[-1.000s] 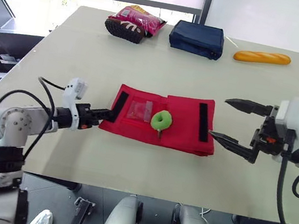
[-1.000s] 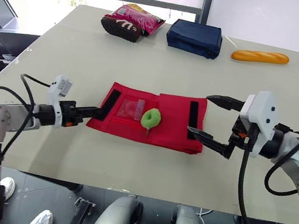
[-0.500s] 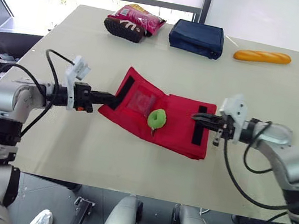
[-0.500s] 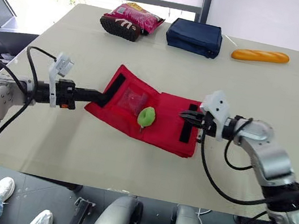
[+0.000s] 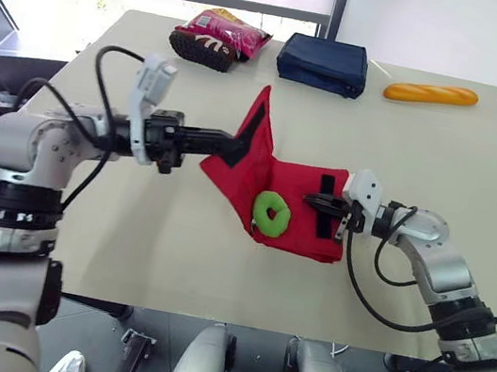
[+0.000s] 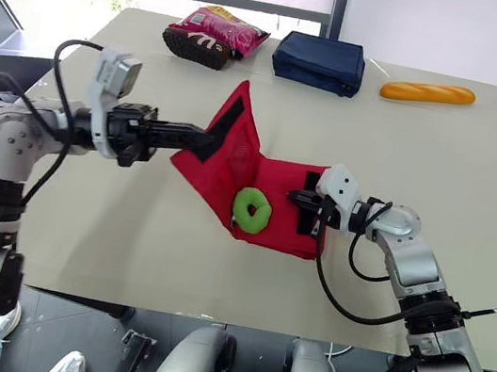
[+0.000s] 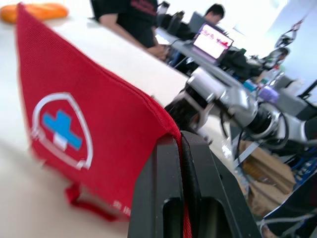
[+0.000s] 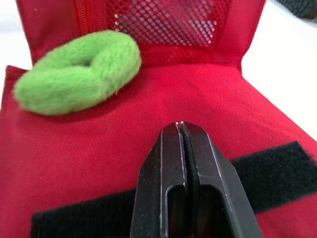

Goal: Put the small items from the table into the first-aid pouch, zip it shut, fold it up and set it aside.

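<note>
The red first-aid pouch (image 5: pixel 300 190) lies open at the table's middle. Its left flap (image 5: pixel 252 139) stands raised, and my left gripper (image 5: pixel 234 144) is shut on that flap's edge. The flap's outer side with a white and blue cross emblem (image 7: pixel 62 126) faces the left wrist view. A green fuzzy ring (image 5: pixel 272 213) rests on the pouch's inner face below a mesh pocket (image 8: pixel 168 20). My right gripper (image 5: pixel 313 200) is shut, tips resting on the pouch's right half beside a black velcro strip (image 8: pixel 277 163), with nothing visibly pinched.
Along the table's far edge lie a pink snack bag (image 5: pixel 221 36), a navy blue pouch (image 5: pixel 326 63) and a bread roll (image 5: pixel 431 93). People and a laptop (image 7: pixel 214 42) show in the background of the left wrist view.
My left gripper has lifted the pouch's left flap up and toward the right. My right gripper has shut and moved onto the pouch's right half. The green ring has slid toward the front.
</note>
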Available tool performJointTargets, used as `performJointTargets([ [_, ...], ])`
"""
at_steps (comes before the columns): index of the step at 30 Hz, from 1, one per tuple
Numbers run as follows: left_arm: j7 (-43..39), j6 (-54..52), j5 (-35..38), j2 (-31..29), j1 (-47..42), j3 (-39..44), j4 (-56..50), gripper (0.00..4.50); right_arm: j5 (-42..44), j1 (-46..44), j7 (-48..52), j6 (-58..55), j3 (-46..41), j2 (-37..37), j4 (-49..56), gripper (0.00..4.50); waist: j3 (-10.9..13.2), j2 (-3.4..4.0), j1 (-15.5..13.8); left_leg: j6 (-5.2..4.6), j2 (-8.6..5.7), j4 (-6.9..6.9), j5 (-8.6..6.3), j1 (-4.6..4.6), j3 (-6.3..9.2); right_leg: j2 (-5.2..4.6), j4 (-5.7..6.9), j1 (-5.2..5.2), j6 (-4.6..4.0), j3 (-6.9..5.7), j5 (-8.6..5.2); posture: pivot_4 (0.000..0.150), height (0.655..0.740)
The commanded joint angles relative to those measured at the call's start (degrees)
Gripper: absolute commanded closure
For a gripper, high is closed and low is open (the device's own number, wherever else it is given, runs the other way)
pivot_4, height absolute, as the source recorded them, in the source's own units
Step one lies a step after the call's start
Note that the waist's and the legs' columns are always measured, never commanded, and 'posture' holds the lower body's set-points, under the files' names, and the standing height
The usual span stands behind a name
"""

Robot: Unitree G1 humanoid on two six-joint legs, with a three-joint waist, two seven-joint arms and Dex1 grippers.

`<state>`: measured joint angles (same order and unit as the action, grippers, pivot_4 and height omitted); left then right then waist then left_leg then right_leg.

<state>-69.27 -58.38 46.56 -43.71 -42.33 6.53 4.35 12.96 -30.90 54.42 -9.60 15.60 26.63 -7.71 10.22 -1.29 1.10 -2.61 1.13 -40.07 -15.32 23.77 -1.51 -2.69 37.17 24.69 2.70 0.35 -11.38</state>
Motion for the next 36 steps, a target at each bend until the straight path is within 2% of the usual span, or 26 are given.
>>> performJointTargets([
  [1,0.7,-0.3,2.7,2.7,-2.4,-0.3,-4.5,4.50,-2.6,1.0,-0.5,-1.0,1.2,-1.0,-2.7,4.42,0.0,0.00,0.3,0.00,0.01,0.00,0.00,0.00,-0.01,0.01,0.01,0.01,0.00,0.02,0.00,0.150,0.7164],
  [8,1.7,4.0,-3.0,11.2,-3.2,-8.3,-1.2,4.50,-3.0,1.0,-1.1,-1.5,-0.3,-2.4,-2.5,4.42,0.0,0.00,0.3,0.03,-0.03,0.00,0.02,-0.06,-0.01,0.03,0.20,0.01,-0.01,0.09,0.00,0.150,0.7164],
  [14,2.8,7.4,-7.5,17.0,-4.5,-11.0,4.7,4.50,-1.6,2.0,-2.8,-2.8,-2.7,-3.2,0.7,4.42,0.0,0.00,0.0,0.03,-0.08,0.00,0.02,-0.06,-0.02,0.03,0.22,0.03,-0.02,0.14,0.00,0.150,0.7164],
  [21,1.7,9.3,-9.9,20.0,-3.6,-13.6,7.1,4.50,5.4,5.6,-4.3,-10.0,-9.2,-1.4,16.5,4.42,0.0,0.04,-0.4,0.03,-0.10,0.00,0.02,0.06,-0.01,0.00,0.22,0.11,-0.01,0.15,0.00,0.150,0.7164],
  [25,1.9,9.8,-11.0,22.0,-3.4,-14.7,8.2,4.50,7.6,10.2,-2.3,-14.4,-12.9,6.3,25.2,4.42,0.0,0.07,-0.8,0.01,-0.18,0.00,0.01,0.10,0.03,-0.07,0.17,0.10,0.00,0.11,-0.01,0.150,0.7164],
  [27,1.5,10.0,-11.8,22.6,-3.0,-15.5,8.3,4.50,9.4,13.4,-1.3,-15.7,-16.4,10.3,28.7,4.42,0.0,0.07,-0.9,0.00,-0.21,0.00,0.00,0.10,0.04,-0.08,0.12,0.08,0.01,0.10,-0.01,0.150,0.7164],
  [31,0.6,9.5,-12.5,23.1,-2.6,-16.6,9.1,4.50,17.5,20.7,0.4,-20.2,-29.3,17.2,35.9,4.42,0.1,0.10,-1.0,0.00,-0.21,0.00,0.00,0.15,0.07,-0.07,0.08,0.09,0.01,0.08,-0.01,0.150,0.7164],
  [34,-0.3,9.9,-13.9,23.3,-2.7,-17.9,10.8,4.50,27.1,27.2,1.6,-25.2,-43.5,21.0,42.1,4.42,0.1,0.20,-1.1,-0.01,-0.19,0.00,0.00,0.15,0.09,-0.06,0.04,0.07,0.03,0.07,-0.03,0.150,0.7164],
  [36,-1.0,10.6,-14.8,23.6,-2.8,-18.6,11.8,4.50,32.2,29.4,1.1,-27.8,-49.1,22.4,44.5,4.42,0.1,0.21,-0.9,-0.01,-0.15,0.00,0.00,0.15,0.11,-0.02,0.00,0.06,0.17,0.04,-0.10,0.150,0.7164],
])
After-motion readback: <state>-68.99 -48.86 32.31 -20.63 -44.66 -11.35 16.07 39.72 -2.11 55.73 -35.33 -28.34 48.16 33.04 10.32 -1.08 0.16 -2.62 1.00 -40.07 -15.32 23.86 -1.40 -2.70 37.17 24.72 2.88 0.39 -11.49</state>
